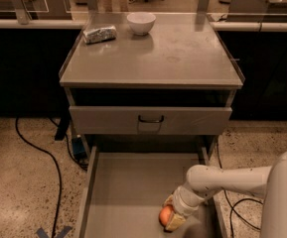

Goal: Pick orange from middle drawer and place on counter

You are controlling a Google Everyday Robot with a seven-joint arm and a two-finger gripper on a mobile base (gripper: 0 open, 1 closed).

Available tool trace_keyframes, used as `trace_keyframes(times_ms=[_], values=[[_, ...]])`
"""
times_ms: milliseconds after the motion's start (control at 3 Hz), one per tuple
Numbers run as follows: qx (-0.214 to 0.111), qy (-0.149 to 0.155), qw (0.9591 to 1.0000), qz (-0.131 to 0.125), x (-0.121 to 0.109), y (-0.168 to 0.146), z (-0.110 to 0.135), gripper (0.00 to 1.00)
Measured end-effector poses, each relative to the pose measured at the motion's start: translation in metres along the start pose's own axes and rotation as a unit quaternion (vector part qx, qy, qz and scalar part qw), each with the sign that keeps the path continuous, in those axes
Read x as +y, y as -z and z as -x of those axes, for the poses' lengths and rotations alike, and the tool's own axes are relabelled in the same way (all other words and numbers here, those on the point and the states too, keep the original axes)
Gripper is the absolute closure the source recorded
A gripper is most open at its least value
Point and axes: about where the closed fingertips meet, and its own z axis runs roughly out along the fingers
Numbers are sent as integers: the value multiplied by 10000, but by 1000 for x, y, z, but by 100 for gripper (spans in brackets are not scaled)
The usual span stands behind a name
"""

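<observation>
The orange (pixel 165 215) is a small round fruit low in the open middle drawer (pixel 128 192), near its right side. My gripper (pixel 171 214) reaches down into the drawer from the right on a white arm and sits around the orange, with one tan finger (pixel 175 222) below it and one above. The orange looks held between them, just above or on the drawer floor. The counter (pixel 182 53) is the flat grey top of the cabinet, up behind the drawer.
A white bowl (pixel 141 23) and a crumpled foil packet (pixel 100 33) sit at the back left of the counter. A closed drawer front with a black handle (pixel 150 119) is above the open drawer. Black cables (pixel 38 150) lie on the speckled floor at the left.
</observation>
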Motion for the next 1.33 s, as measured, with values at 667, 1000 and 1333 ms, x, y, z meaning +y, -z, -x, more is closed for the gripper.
trace_keyframes(times_ms=[667, 1000, 1333], values=[[-687, 654, 9949, -349, -4, 93, 50, 100], [-770, 925, 9909, -603, -6, 146, 71, 100], [-822, 1337, 9834, -908, -11, 224, 113, 100]])
